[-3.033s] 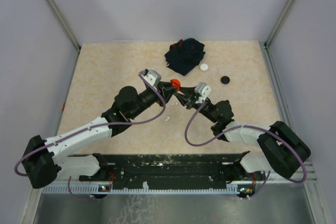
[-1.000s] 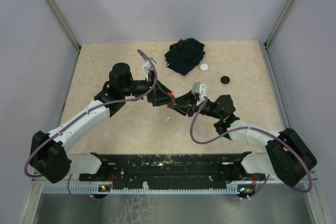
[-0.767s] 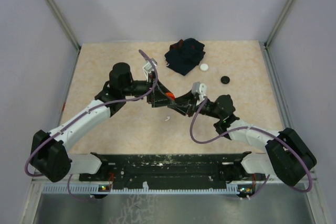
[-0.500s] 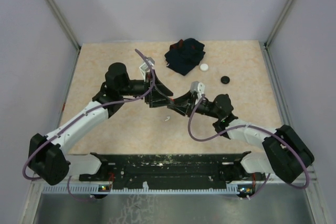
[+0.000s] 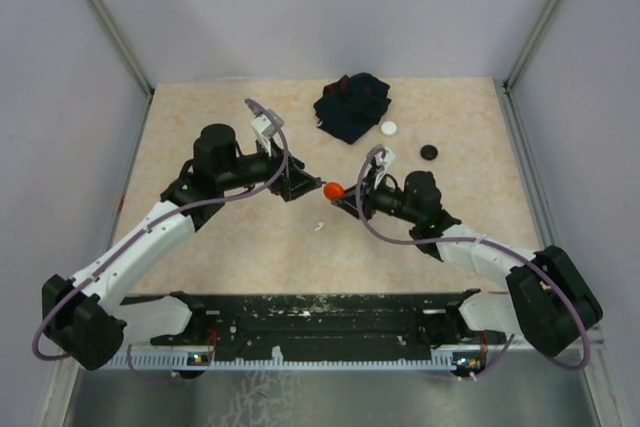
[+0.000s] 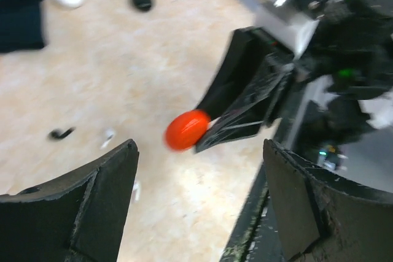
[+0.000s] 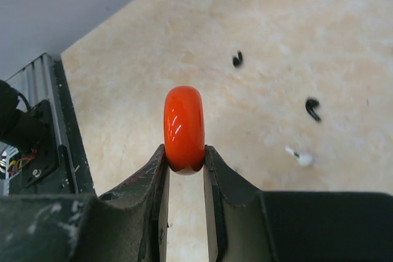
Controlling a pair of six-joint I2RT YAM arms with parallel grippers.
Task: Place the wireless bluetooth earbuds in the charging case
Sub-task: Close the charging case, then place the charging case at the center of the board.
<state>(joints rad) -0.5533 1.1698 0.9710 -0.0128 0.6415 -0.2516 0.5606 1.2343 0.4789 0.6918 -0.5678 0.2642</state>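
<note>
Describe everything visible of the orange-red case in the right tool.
The orange-red charging case is a small round puck of glossy, smooth plastic with rounded edges. It looks closed; no open lid shows. It stands on edge, its flat faces pinched by the right tool, most of it sticking out past the tips. It seems held off the tabletop, mid-table. Nothing else touches it; the open left tool faces it, apart.

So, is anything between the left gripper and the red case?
Nothing visible. The left gripper is open and faces the red case across open air. The right gripper pinches the case edge-on.
</note>
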